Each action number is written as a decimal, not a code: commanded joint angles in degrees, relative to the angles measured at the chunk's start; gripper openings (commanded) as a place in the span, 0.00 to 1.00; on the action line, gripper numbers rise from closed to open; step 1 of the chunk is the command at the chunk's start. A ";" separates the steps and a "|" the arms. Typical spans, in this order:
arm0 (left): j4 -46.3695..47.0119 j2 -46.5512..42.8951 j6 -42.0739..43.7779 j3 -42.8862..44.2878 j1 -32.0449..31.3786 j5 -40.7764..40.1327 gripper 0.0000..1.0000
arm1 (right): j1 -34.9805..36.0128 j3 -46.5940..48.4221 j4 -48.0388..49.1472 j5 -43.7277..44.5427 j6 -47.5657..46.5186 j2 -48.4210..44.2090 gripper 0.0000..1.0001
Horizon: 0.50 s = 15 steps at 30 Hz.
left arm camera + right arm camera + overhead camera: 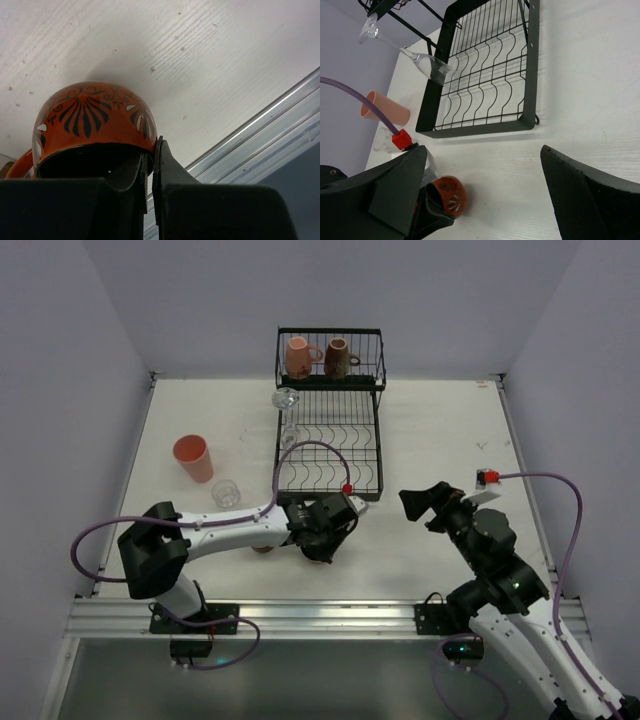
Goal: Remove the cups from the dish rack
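The black wire dish rack (330, 450) stands at the back centre. Its raised tier holds a pink mug (298, 357) and a dark brown mug (338, 358). A clear stemmed glass (287, 405) leans at the flat tier's left edge. My left gripper (151, 155) is shut on the rim of the squat orange-red cup (92, 122), one finger inside and one outside. It holds the cup low over the table in front of the rack. The cup also shows in the right wrist view (451, 196). My right gripper (485, 155) is open and empty, right of the cup.
A salmon tumbler (193, 458) and a small clear glass (226, 494) stand on the table left of the rack. The metal rail (260, 135) at the table's near edge runs close in front of the left gripper. Walls close in the table on three sides.
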 commanded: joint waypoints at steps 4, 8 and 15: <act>3.40 2.18 1.53 -0.32 -0.15 -1.89 0.00 | -0.14 2.08 0.31 2.14 -1.50 -0.94 0.98; 3.49 3.59 1.97 -0.58 -0.15 -2.94 0.04 | -0.22 2.35 0.23 2.31 -1.77 -0.85 0.98; 2.70 3.07 2.41 0.82 -0.15 -5.05 0.30 | -0.22 3.49 0.31 2.05 -2.56 -0.15 0.98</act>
